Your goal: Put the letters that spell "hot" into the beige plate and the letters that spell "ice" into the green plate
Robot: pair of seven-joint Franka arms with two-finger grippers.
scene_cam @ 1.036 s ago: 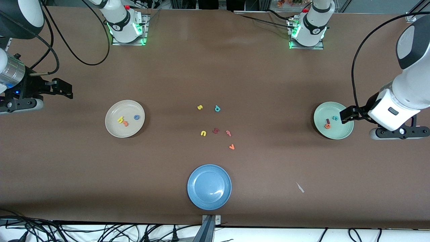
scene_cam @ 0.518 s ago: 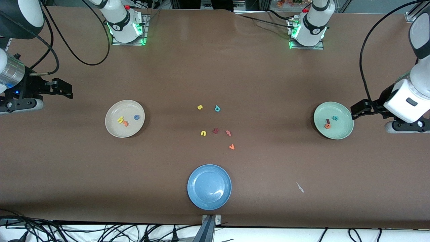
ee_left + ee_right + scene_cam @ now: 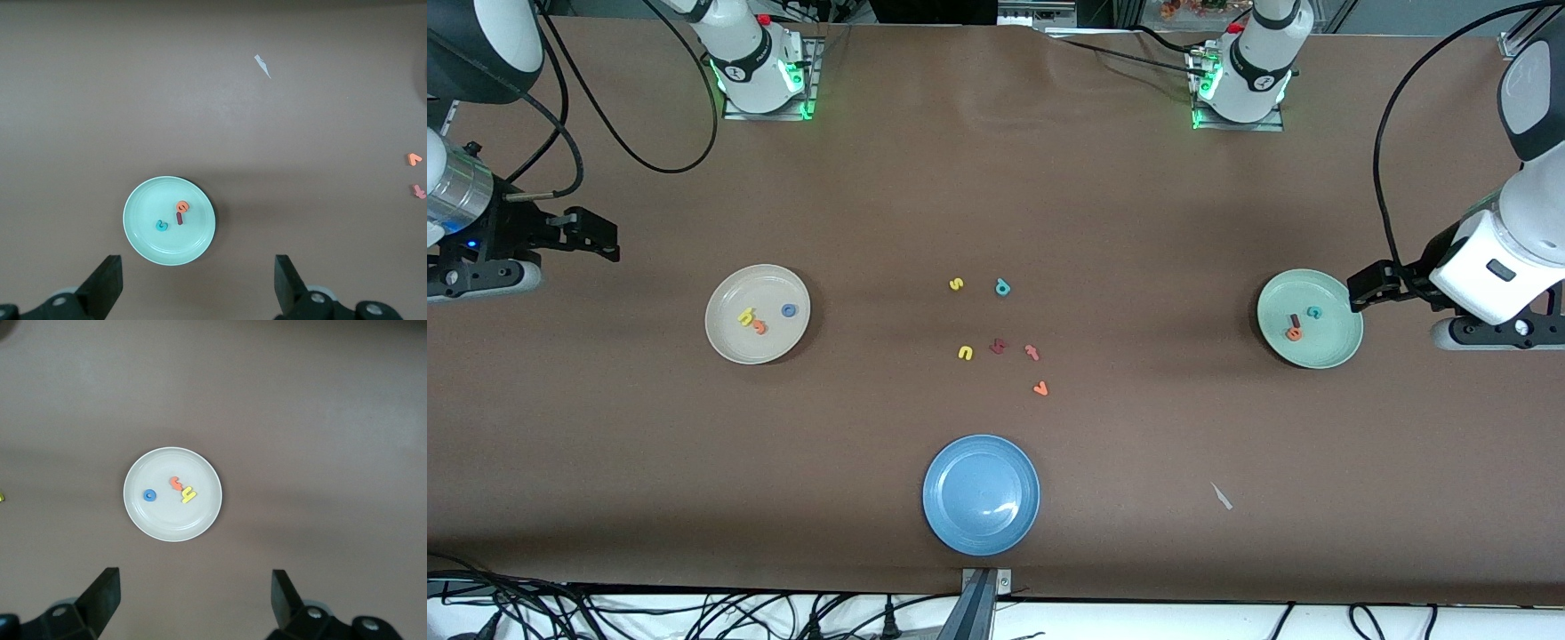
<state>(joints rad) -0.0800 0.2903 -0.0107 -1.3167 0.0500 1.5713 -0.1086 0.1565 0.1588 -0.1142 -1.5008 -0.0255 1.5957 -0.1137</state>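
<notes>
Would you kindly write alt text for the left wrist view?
A green plate on the brown table holds a teal c, an orange e and a dark red i, with the open left claw above it.

Beige plate (image 3: pixel 757 314), mid-left of frame: yellow h (image 3: pixel 746 316), orange t (image 3: pixel 760 327), blue o (image 3: pixel 788 310) in it. Green plate (image 3: pixel 1309 318), mid-right: dark red i (image 3: pixel 1295 321), teal c (image 3: pixel 1313 312), orange e (image 3: pixel 1293 334), probably touching the i. Left gripper (image 3: pixel 1356 292) at the green plate's edge, right gripper (image 3: pixel 609 243) upper left. Both empty.
</notes>
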